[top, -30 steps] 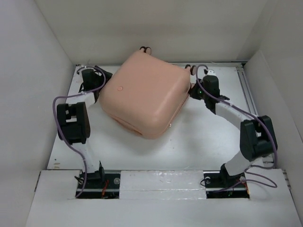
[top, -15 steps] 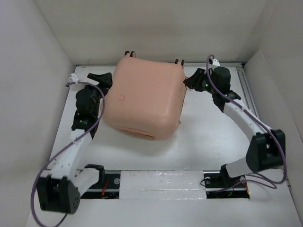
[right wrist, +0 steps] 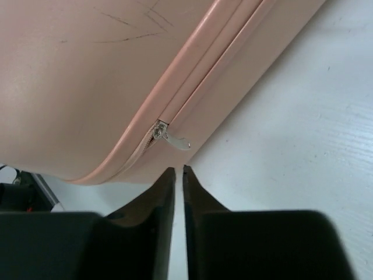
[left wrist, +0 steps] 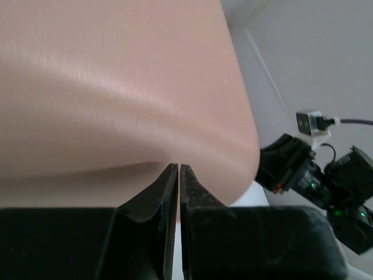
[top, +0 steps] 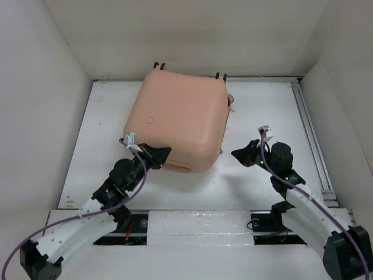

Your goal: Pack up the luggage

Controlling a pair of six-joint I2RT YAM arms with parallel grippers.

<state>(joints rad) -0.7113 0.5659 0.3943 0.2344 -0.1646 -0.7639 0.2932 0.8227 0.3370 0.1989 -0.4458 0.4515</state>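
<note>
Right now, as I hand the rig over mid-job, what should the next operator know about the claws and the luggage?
Left claw: shut, empty, tips at the middle of the near edge of the luggage; I cannot tell if they touch it.
Right claw: all but shut, empty, clear of the shell, pointing at the zipper pull on the seam by the near-right corner.
Luggage: lies flat at the back of the table, halves together, wheels at the far edge.
Done: lid is down.
Left: how far the zip has run is unclear; probably check it and finish with the right claw.
</note>
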